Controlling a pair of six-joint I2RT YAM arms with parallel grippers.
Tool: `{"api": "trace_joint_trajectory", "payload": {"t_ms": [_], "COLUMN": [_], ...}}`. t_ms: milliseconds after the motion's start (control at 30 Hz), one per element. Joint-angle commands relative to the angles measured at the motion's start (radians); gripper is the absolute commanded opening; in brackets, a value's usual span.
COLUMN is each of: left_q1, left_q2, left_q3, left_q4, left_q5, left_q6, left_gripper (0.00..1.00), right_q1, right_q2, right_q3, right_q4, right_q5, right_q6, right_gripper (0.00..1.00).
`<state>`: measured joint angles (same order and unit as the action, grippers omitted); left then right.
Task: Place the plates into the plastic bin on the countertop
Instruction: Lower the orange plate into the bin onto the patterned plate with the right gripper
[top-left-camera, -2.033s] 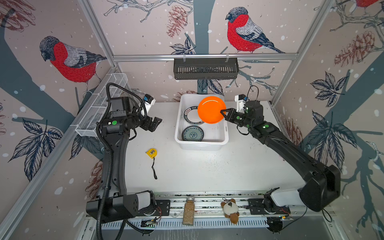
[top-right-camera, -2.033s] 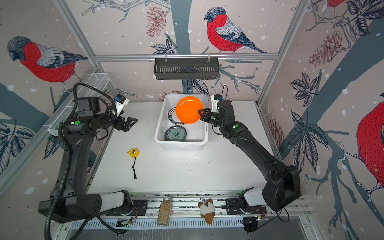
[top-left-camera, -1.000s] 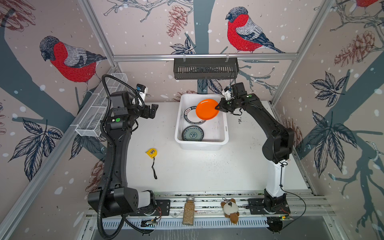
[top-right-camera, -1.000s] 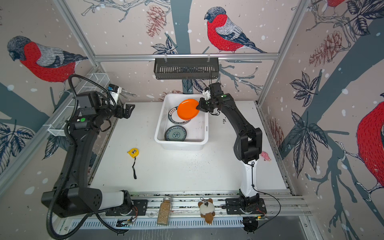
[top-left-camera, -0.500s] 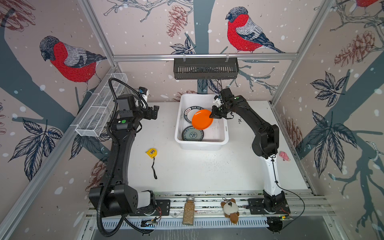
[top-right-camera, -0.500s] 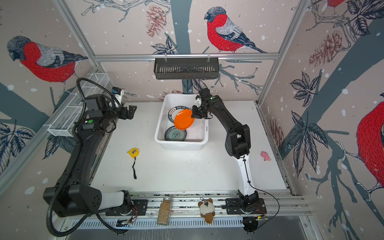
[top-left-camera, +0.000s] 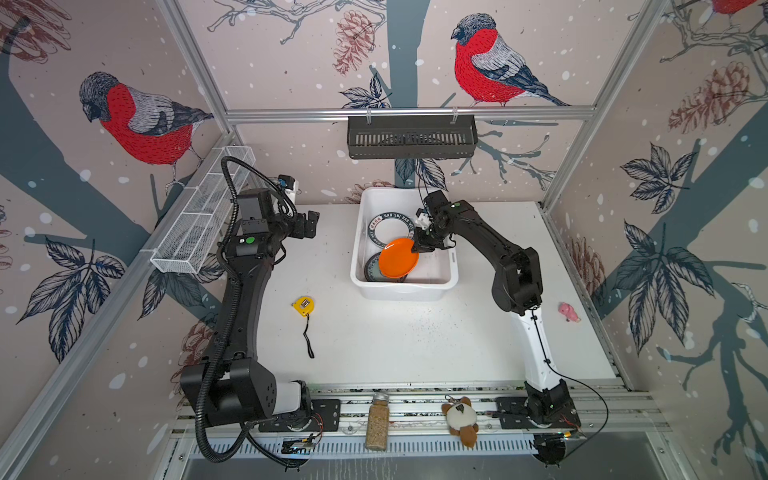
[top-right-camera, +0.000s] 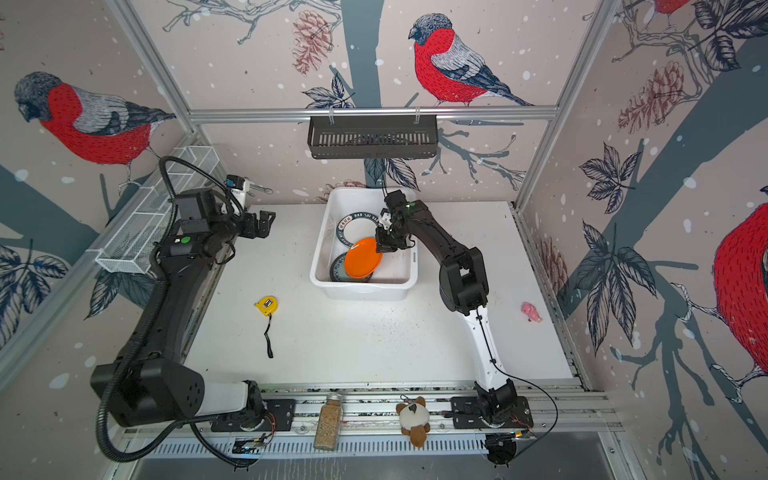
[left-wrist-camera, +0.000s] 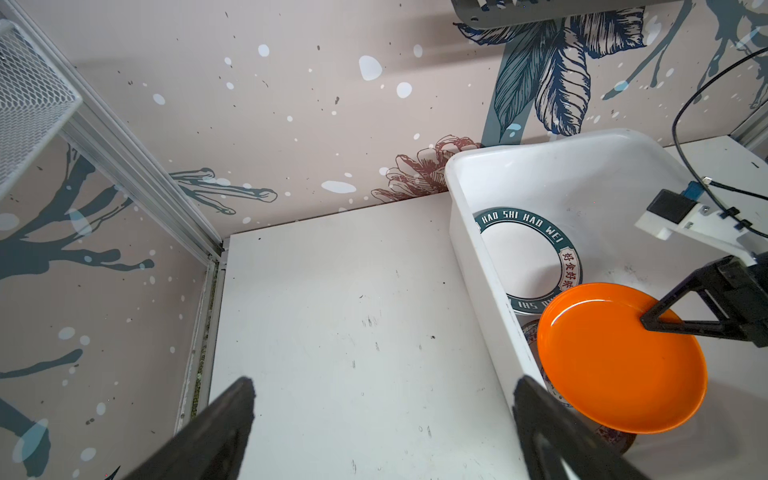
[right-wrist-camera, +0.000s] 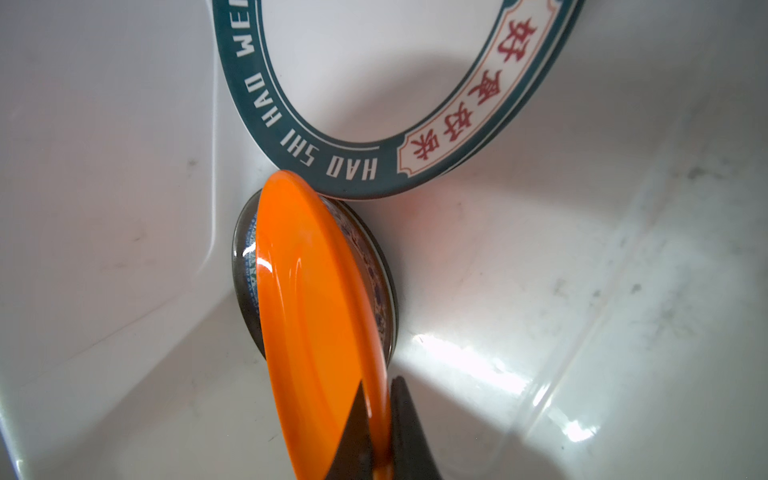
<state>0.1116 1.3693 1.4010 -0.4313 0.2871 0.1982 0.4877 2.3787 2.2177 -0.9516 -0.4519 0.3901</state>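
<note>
I count three plates in one plastic bin (top-left-camera: 401, 291) at twelve o'clock: one orange plate (top-left-camera: 398, 258), one white lettered plate (top-left-camera: 390, 230), one teal floral plate (top-left-camera: 370, 268). One yellow tape measure (top-left-camera: 303, 305) lies at nine o'clock and one pink toy (top-left-camera: 568, 311) at three. At six there is one jar (top-left-camera: 377, 422) and one plush toy (top-left-camera: 459, 419). I also see one black basket (top-left-camera: 411, 137) and one wire tray (top-left-camera: 199, 220).

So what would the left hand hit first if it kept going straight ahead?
Probably the bare countertop just beside the plastic bin, or perhaps the bin's side wall; depth is unclear. Nothing else lies ahead of the open left hand.
</note>
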Motion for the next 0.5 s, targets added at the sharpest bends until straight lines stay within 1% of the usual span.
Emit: {"api": "trace_joint_trajectory", "payload": {"t_ms": [0, 467], "left_q1": [0.0, 0.0], "left_q2": [0.002, -0.002], "left_q3": [0.012, -0.002], "left_q4": [0.035, 0.046], "left_q5": [0.006, 0.006], "left_q6": [-0.006, -0.003], "left_gripper": [0.96, 0.96], "right_q1": [0.006, 0.024], "right_q2": [0.003, 0.02], "right_q3": [0.003, 0.0], "right_q4": [-0.014, 0.01], "right_q5": [0.013, -0.019], "right_q6": [-0.007, 0.015], "right_gripper": [0.07, 0.09]}}
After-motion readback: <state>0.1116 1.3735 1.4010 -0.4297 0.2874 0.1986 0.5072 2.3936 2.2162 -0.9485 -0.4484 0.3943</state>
